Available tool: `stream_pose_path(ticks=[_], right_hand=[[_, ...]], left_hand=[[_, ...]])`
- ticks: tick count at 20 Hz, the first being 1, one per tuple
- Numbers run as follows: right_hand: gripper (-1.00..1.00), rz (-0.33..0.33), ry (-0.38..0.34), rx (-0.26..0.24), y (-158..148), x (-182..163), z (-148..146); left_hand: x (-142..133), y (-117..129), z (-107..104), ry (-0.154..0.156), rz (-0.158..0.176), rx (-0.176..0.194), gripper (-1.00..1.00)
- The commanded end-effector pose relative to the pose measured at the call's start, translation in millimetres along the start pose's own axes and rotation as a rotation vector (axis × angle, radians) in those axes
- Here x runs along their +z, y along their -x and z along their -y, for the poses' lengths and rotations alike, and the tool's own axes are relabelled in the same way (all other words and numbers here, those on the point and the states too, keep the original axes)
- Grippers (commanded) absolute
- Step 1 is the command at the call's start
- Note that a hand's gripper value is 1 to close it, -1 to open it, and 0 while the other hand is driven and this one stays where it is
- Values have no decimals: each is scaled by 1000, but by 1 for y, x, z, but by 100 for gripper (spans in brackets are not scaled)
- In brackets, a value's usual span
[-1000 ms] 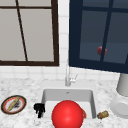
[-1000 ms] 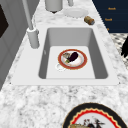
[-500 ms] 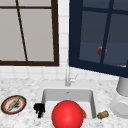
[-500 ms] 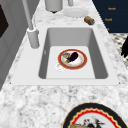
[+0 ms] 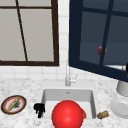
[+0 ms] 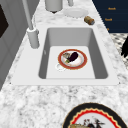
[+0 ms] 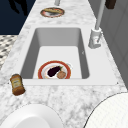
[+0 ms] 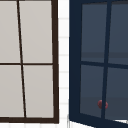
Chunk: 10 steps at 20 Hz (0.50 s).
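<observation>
Left hand (image 5: 39, 109) fingers down, empty

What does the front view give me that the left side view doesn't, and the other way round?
Front view: a big red ball before the sink basin, covering most of its floor, plus the glass-paned cabinet doors behind, a red object showing through the dark blue door. Left side view: the orange-rimmed plate on the sink floor, carrying a dark eggplant-like piece. Both: the sink, faucet, small brown bottle, white plate, patterned plate and left hand, open, holding nothing.
</observation>
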Motion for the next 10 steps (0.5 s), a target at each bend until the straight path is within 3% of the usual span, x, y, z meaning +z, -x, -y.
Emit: stream_pose_path(ticks=[1,10], right_hand=[[100,14,0,0,23,1,31],[100,35,89,-84,35,27,62]], left_hand=[[0,0,0,0,0,0,0],[0,0,0,0,0,0,0]])
